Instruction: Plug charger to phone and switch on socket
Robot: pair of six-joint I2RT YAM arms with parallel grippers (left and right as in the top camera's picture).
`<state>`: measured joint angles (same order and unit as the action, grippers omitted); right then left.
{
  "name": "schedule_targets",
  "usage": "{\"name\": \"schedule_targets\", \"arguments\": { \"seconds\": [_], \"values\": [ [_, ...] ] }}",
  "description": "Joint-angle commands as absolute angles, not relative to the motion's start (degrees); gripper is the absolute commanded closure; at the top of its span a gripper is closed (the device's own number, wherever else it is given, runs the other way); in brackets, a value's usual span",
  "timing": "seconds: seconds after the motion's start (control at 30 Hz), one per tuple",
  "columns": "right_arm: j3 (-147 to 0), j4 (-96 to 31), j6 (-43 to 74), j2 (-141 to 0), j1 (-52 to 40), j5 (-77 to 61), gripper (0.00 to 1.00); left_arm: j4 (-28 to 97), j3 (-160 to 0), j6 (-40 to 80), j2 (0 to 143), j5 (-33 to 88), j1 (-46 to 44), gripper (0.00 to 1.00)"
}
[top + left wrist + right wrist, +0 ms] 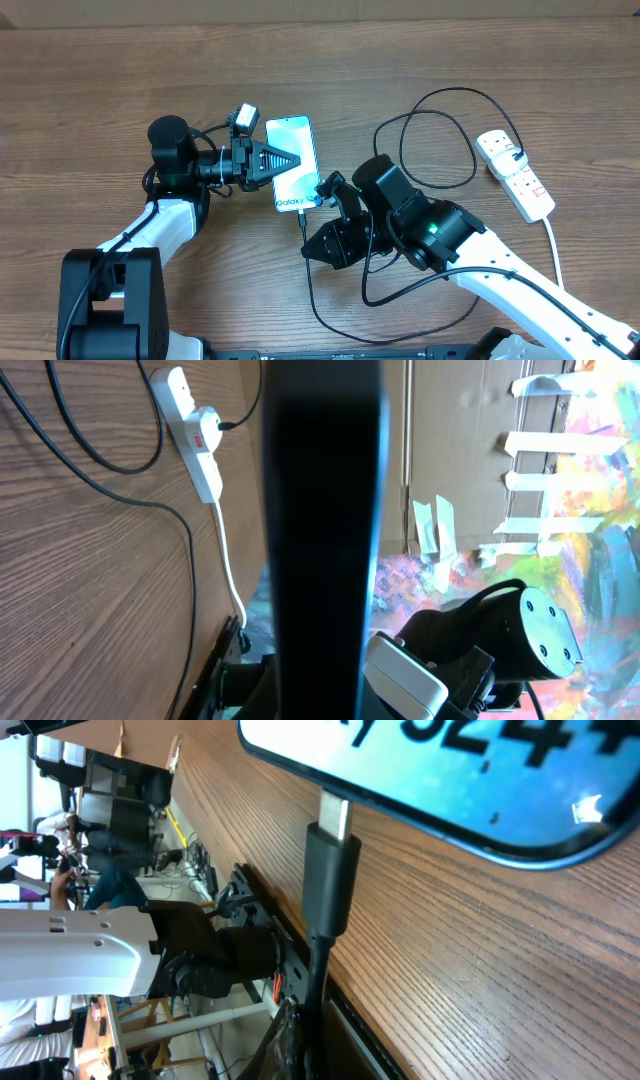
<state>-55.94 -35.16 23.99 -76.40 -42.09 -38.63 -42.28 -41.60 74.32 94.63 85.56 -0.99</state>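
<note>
Charger (328,870) tip meets phone (291,135) bottom edge while left fingers (283,159) clamp it.

Soft, even light in the overhead view: faint shadows on the table (100,100), the phone (293,160) screen glowing pale. From the left wrist the phone is a black, unfocused slab at centre, with bright background toward 3 o'clock. From the right wrist the charger (328,880) tip is sharp, with a small glint at 2 o'clock — the room at 9 o'clock is blurred.

table (90,70): brown wood-grain | backdrop: cardboard panel (450,430), white tape strips (540,442)
</note>
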Motion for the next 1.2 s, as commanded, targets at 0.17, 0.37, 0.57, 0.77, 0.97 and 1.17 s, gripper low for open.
{"name": "schedule_targets", "arguments": {
  "seconds": [0.17,0.37,0.57,0.77,0.97,1.17],
  "values": [
    [-57.08,-34.76,25.52,-76.31,-42.37,-39.38,0.96,-42.68,-42.92,74.78,94.5,87.0,-0.8,0.96],
    [-57.08,-34.72,25.52,-76.31,-42.37,-40.16,0.96,-42.68,-42.92,76.09,94.5,86.0,-0.8,0.96],
    [-57.08,-34.74,25.52,-76.31,-42.37,-40.18,0.96,-42.68,-42.92,77.8,94.5,84.66,-0.8,0.96],
    [-57.08,-34.35,25.52,-76.31,-42.37,-40.16,0.96,-42.68,-42.92,77.78,94.5,84.88,-0.8,0.96],
    [-57.08,-33.04,25.52,-76.31,-42.37,-40.14,0.96,-42.7,-42.92,76.88,94.5,86.46,-0.82,0.96],
    [-57.08,-34.76,25.56,-76.31,-42.37,-39.9,0.96,-42.72,-42.92,76.62,94.5,86.61,-0.58,0.96]
  ]
}}
